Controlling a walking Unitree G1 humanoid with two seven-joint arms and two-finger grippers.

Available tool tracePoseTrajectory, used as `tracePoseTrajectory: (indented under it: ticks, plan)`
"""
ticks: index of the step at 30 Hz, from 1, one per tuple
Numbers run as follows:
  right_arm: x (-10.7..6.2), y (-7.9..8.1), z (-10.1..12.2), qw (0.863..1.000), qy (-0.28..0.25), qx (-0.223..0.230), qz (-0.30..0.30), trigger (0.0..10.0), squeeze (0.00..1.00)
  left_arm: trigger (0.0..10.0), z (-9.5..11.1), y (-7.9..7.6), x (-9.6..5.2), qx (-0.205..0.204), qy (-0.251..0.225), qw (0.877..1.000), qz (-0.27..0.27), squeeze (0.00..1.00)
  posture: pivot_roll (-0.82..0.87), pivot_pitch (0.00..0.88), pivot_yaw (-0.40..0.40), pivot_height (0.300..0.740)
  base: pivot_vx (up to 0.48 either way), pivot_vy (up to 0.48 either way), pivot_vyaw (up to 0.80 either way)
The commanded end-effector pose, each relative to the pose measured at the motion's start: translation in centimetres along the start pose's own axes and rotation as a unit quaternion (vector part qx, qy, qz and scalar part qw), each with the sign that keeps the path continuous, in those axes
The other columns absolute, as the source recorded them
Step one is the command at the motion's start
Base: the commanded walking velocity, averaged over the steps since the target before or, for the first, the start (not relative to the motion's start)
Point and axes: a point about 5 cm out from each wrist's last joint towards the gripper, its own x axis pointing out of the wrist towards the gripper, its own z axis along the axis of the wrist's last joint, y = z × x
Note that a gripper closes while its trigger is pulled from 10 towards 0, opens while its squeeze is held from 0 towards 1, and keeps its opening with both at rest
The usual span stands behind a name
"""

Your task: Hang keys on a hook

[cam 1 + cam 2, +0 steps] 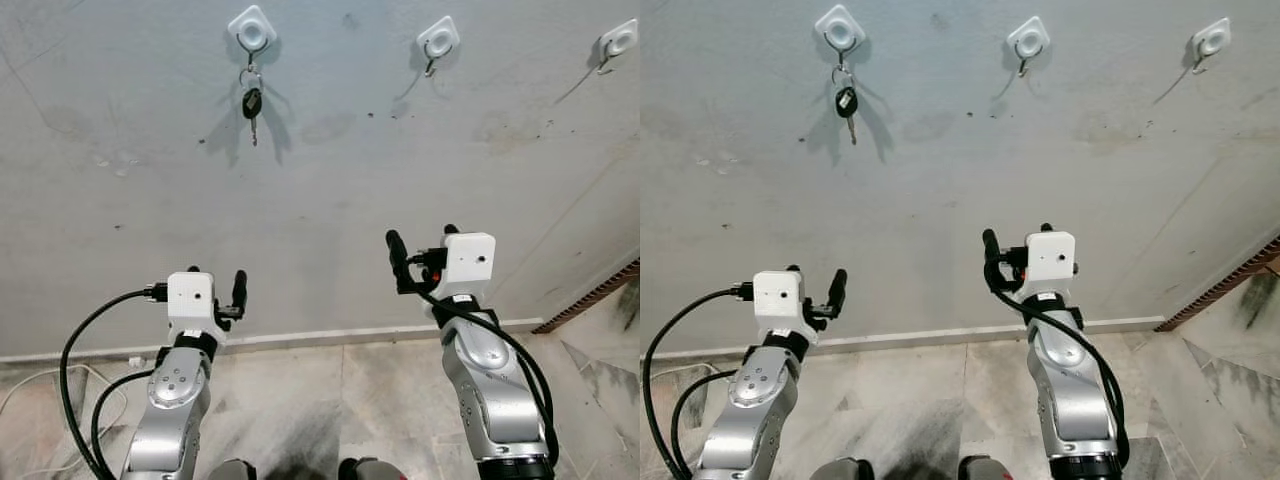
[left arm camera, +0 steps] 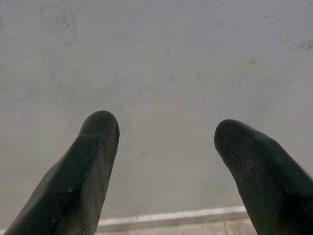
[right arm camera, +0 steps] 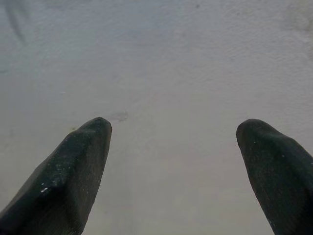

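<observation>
A bunch of keys with a black fob hangs from the left white hook high on the grey wall. The middle hook and the right hook carry nothing. Both arms are raised in front of the wall, well below the hooks. My left gripper is open and holds nothing; in the left wrist view its fingertips stand apart against bare wall. My right gripper is also open and holds nothing, a little higher, below the middle hook; its fingertips point at plain wall.
A pale skirting strip runs along the foot of the wall, above a stained tiled floor. White cables lie on the floor at the left. A brown ridged edge rises at the far right.
</observation>
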Motion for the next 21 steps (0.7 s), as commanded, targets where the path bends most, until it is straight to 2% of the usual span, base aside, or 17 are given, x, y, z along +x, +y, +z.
tracePoseTrajectory:
  ticks: [1,21]
  plan:
    - [-0.07,0.01,-0.42,1.0,0.009,-0.003,0.002,10.0,0.0,10.0,-0.43,0.21,-0.32,0.005,0.012,1.0,0.004,0.0,-0.03,0.151,-0.033,0.74,-0.319,0.0,0.0]
    - [0.16,0.06,-0.3,1.0,0.007,-0.003,0.009,10.0,0.0,10.0,-0.52,0.22,-0.16,0.005,0.014,1.0,0.002,0.0,-0.03,0.142,-0.03,0.74,-0.328,0.0,0.0]
